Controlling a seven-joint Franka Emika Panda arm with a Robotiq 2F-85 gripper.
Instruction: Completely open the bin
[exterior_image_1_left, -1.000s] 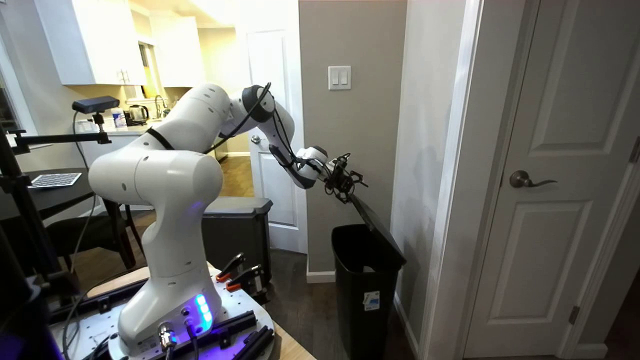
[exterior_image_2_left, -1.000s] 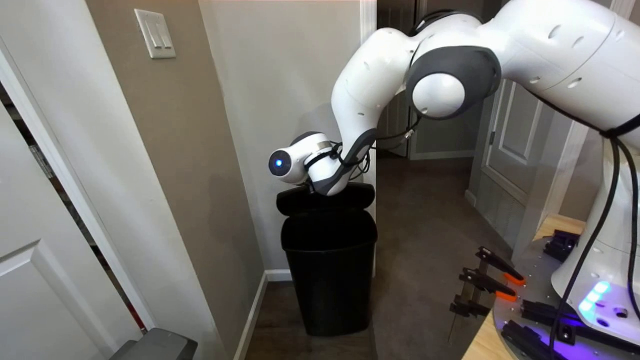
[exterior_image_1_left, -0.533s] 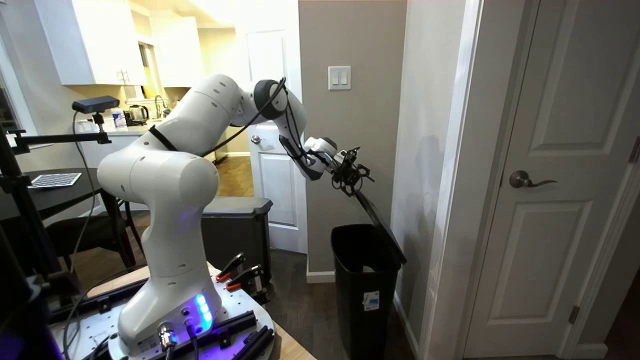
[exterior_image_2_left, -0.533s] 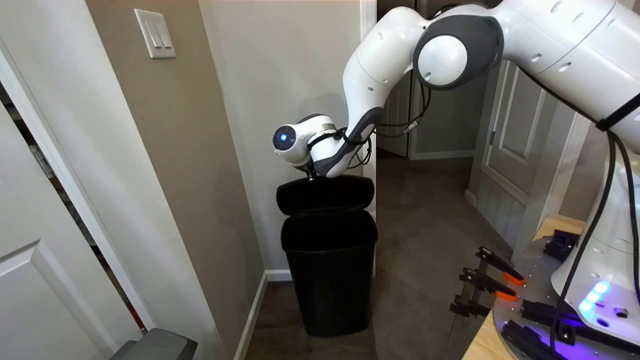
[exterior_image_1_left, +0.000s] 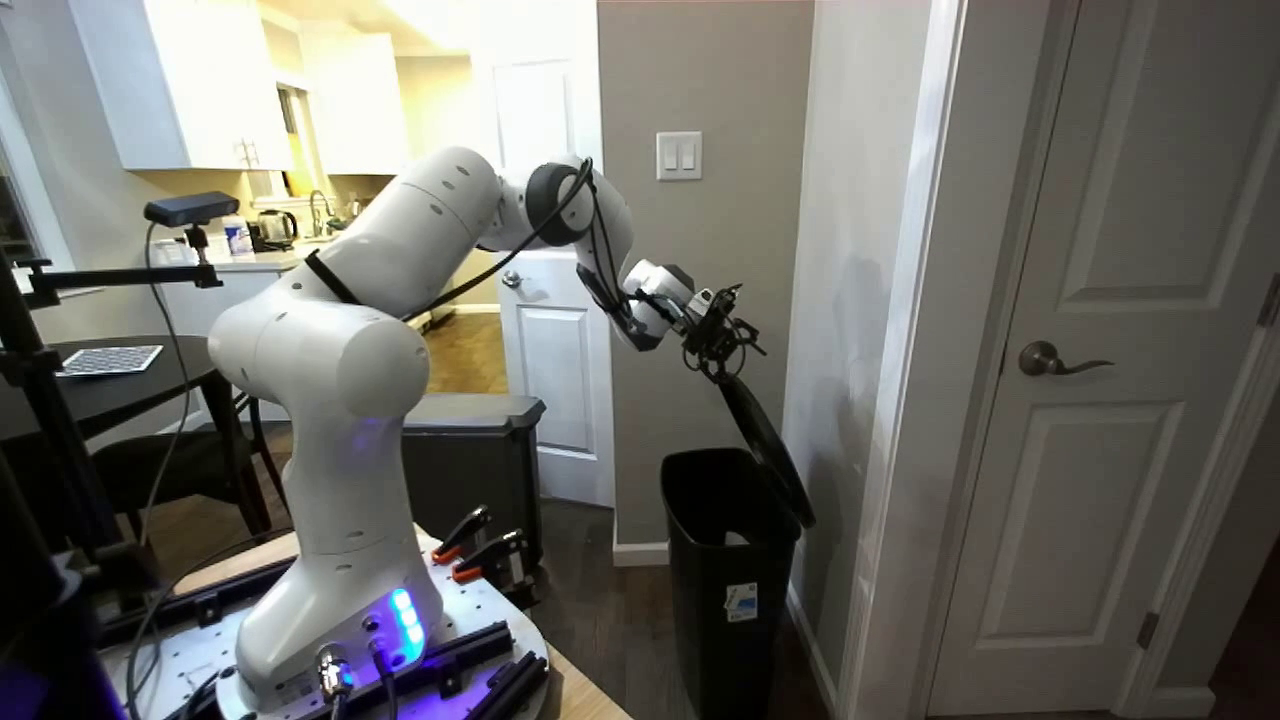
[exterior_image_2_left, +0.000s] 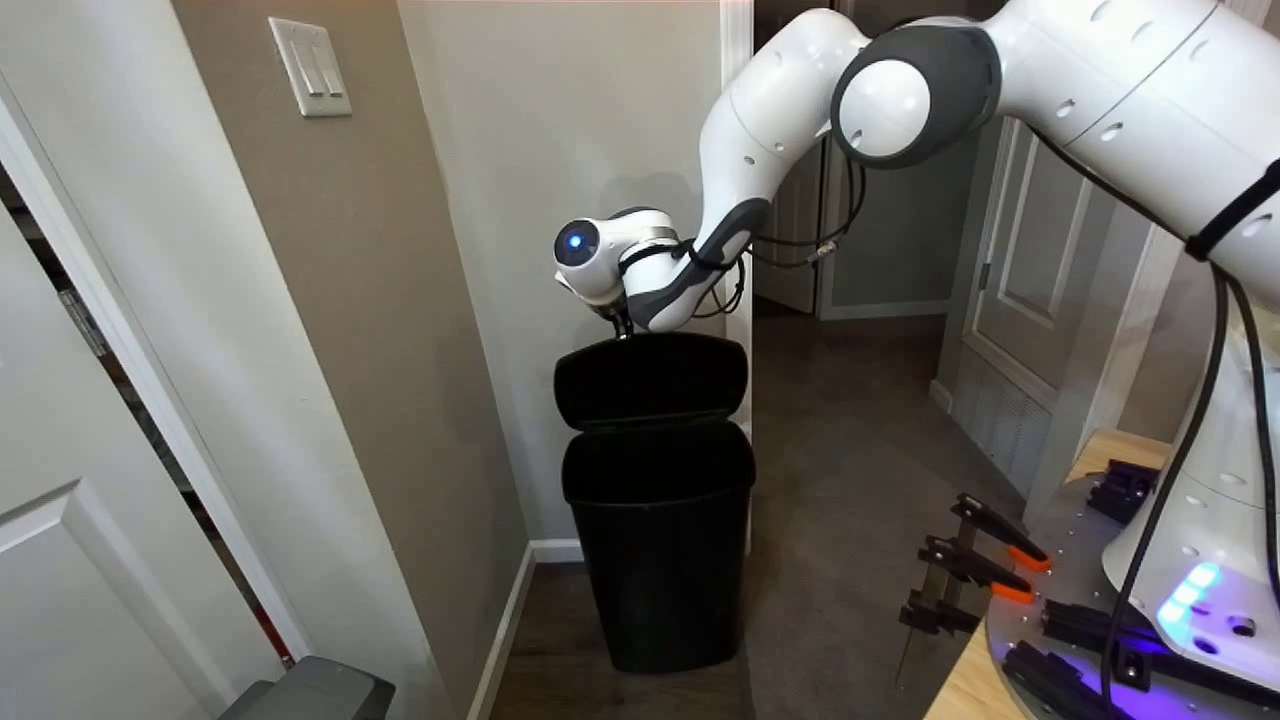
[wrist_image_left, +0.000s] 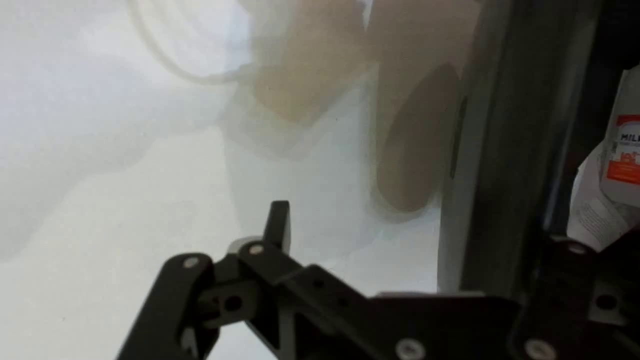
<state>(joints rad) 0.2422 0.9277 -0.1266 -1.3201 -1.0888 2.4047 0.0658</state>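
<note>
The tall black bin (exterior_image_1_left: 725, 630) stands upright on the floor near the wall corner; it also shows in an exterior view (exterior_image_2_left: 660, 590). Its hinged lid (exterior_image_1_left: 762, 430) is raised, leaning steeply over the bin's opening, and its underside shows in an exterior view (exterior_image_2_left: 650, 382). My gripper (exterior_image_1_left: 742, 360) is at the lid's upper free edge, seeming to touch it. In the wrist view, my gripper (wrist_image_left: 427, 230) has its fingers apart; one finger is in the dark at the right. A dark band, likely the lid (wrist_image_left: 525, 150), lies between them. A bottle (wrist_image_left: 625, 155) shows inside the bin.
A pale wall (exterior_image_1_left: 850, 300) stands close behind the lid, and another wall (exterior_image_1_left: 705, 300) runs beside the bin. A grey-topped container (exterior_image_1_left: 475, 450) is near the arm's base. Orange-tipped clamps (exterior_image_2_left: 975, 565) stick out from the table edge.
My gripper has moved up and toward the wall behind the bin. The lid has swung higher with it, showing more of its underside. The bin body has stayed nearly in place.
</note>
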